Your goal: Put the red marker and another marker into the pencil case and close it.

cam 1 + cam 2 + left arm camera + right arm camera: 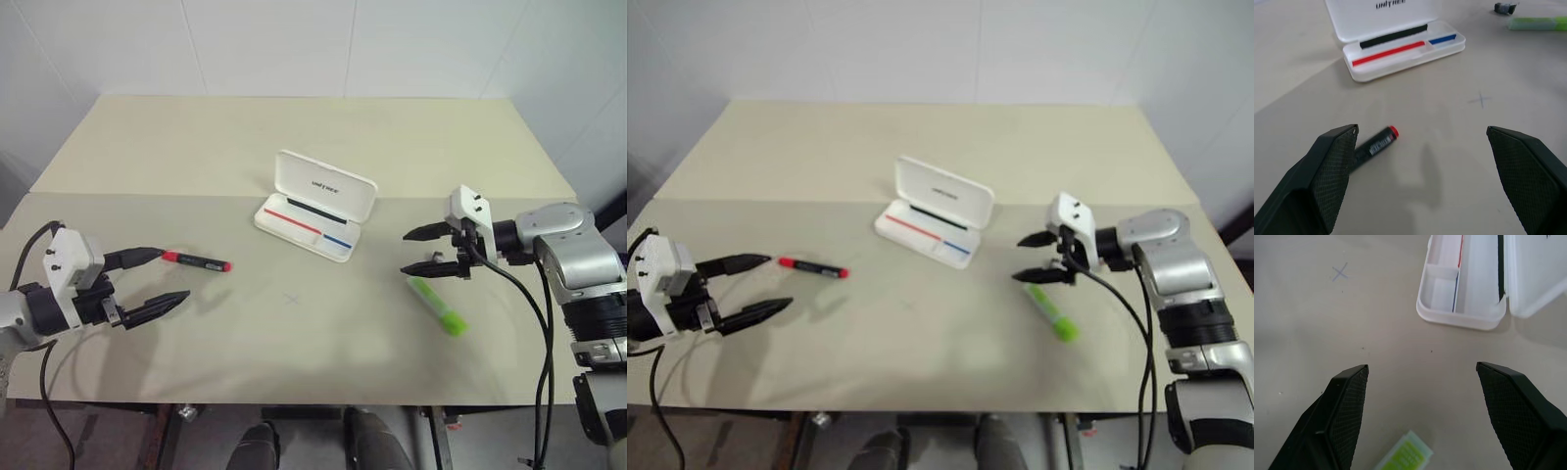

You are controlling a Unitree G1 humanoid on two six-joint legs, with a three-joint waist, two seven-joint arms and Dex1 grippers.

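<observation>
Pencil case point(315, 207) open, markers outside.

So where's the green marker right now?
In the left eye view the green marker lies on the table's right side, just below the right gripper, right of the case.

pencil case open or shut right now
Open: the pencil case has its lid raised behind the tray, red and blue stripes showing inside, and no marker in it.
</observation>
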